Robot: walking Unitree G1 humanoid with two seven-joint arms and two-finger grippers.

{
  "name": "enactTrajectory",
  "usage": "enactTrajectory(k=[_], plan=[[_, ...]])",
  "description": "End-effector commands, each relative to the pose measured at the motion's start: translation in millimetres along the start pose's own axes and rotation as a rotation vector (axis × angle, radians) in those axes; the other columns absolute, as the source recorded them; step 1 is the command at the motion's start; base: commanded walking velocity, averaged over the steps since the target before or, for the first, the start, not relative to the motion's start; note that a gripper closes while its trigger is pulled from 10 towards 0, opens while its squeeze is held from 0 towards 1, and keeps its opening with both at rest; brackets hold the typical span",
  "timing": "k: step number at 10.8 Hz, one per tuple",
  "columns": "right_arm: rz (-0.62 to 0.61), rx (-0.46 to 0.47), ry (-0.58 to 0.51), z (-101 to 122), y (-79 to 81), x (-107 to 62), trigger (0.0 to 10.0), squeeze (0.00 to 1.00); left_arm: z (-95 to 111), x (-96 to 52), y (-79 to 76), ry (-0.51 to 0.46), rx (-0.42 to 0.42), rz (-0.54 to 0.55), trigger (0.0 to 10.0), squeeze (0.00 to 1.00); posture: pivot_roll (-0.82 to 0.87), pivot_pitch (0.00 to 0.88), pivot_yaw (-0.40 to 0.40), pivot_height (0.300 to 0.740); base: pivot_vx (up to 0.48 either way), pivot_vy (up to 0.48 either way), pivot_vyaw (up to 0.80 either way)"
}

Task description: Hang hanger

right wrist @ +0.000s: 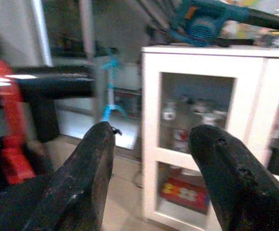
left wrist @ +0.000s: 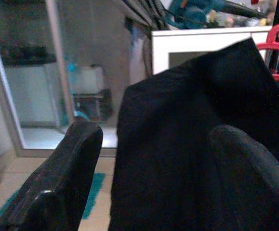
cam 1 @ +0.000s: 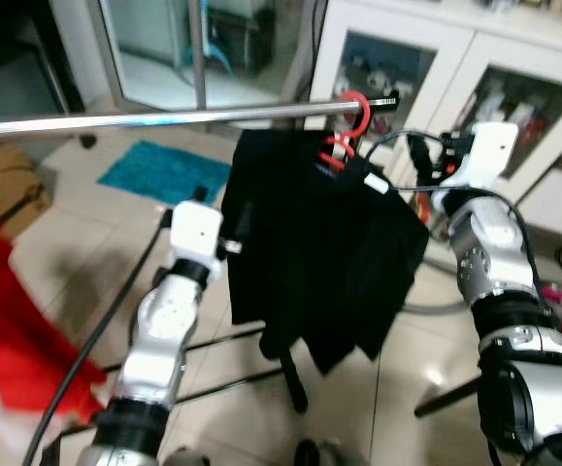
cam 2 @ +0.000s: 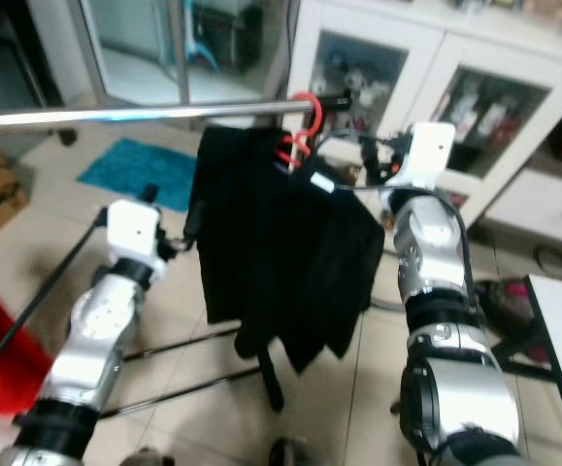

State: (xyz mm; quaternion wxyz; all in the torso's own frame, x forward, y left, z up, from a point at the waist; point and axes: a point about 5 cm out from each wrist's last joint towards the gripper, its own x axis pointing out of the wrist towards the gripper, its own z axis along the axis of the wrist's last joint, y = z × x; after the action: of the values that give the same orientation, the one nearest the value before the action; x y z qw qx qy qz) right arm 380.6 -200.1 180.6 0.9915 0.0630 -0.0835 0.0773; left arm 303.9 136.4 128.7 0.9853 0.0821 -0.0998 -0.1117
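Observation:
A red hanger (cam 1: 355,109) hooks over the silver rail (cam 1: 145,119) near its right end. A black garment (cam 1: 310,243) hangs from it. My left gripper (cam 1: 234,233) is open at the garment's left edge. In the left wrist view (left wrist: 153,134) the black cloth lies just beyond its fingers. To the right of the hanger, at shoulder height, my right gripper (cam 1: 413,160) is open and holds nothing. The right wrist view (right wrist: 153,132) has the red hanger (right wrist: 11,120) off to one side of its fingers.
A white cabinet (cam 1: 407,68) with glass doors stands close behind the rail's right end. The rack's black legs (cam 1: 290,374) spread over the tiled floor. A teal mat (cam 1: 164,170) lies behind the rail, and a red cloth (cam 1: 9,330) is at the left.

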Motion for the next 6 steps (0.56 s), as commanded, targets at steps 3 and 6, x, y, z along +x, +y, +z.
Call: enactTrajectory(k=[3,6], plan=[[0.111,0.050,0.014,6.6,5.8,4.1,10.0,0.00,-1.7,-1.6,-2.7,0.003,0.000,-0.010,10.0,0.00,0.05,0.068,-0.088,0.740,0.000,0.000,0.00],[0.184,0.000,0.121,-13.3,30.1,11.2,10.0,1.00,-4.0,-2.0,-4.0,0.012,0.006,-0.013,10.0,0.00,0.04,0.076,-0.088,0.740,0.000,0.000,0.00]])
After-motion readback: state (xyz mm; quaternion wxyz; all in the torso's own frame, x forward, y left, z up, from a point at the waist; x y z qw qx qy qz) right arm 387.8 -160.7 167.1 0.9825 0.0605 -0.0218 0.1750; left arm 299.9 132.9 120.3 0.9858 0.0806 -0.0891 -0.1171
